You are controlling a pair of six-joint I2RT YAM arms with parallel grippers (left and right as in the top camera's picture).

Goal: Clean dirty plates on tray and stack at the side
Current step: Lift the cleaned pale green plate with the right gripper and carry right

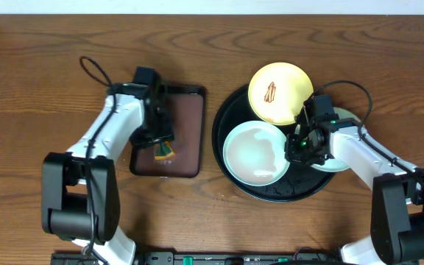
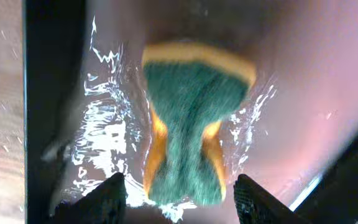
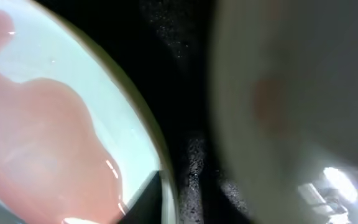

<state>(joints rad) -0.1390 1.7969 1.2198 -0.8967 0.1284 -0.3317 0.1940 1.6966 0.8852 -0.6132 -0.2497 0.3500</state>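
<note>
Right hand (image 1: 302, 141) is set at the right rim of the mint plate (image 1: 255, 151) in the black tray (image 1: 223, 118); its grip cannot be told. Yellow plate (image 1: 278, 92) is seen over the tray's far rim. Left hand (image 2: 180, 198) is released, with the sponge (image 2: 188, 124) lying between its fingers on the wet brown tray (image 1: 186, 118). Wooden surface (image 1: 50, 73).

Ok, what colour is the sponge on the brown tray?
Green scouring face on a yellow-orange sponge; clearest in the left wrist view.

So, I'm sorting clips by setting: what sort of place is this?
Probably a robot test bench staged for dishwashing, not a real kitchen: a wooden table, small plates on a round black tray, a green sponge in a wet brown tray.
</note>
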